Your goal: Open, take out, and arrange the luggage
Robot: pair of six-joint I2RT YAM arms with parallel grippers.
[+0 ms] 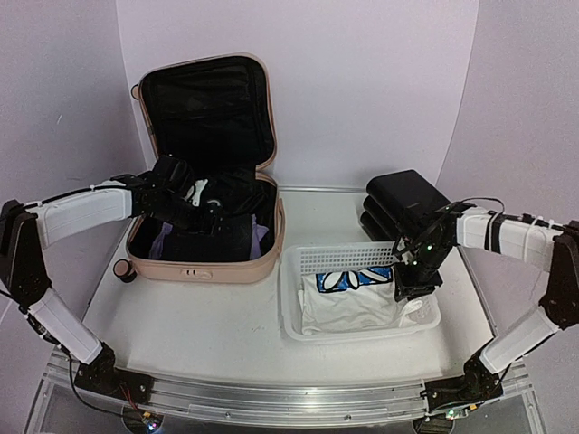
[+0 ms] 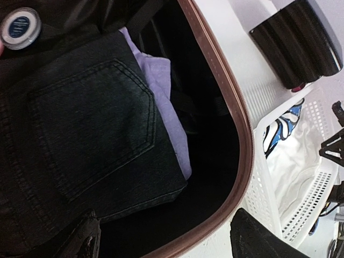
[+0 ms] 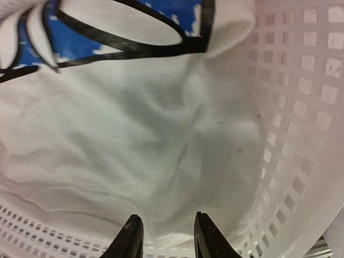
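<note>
The pale pink luggage (image 1: 204,264) lies open at the back left with its black-lined lid propped up. Inside it are folded dark jeans (image 2: 80,134) on top of a lilac garment (image 2: 167,107). My left gripper (image 1: 204,215) hangs inside the case just above the jeans, jaws wide open and empty (image 2: 172,241). My right gripper (image 1: 408,287) is low in the white basket (image 1: 344,259), over a white shirt (image 3: 134,140) with a blue and black print. Its fingers (image 3: 129,239) stand a little apart with nothing between them.
A black stacked drawer box (image 1: 407,203) stands behind the basket at the right. A small round blue-and-white tin (image 2: 20,28) rests in the case near the jeans. The basket's perforated wall (image 3: 301,107) is close on my right gripper's right side.
</note>
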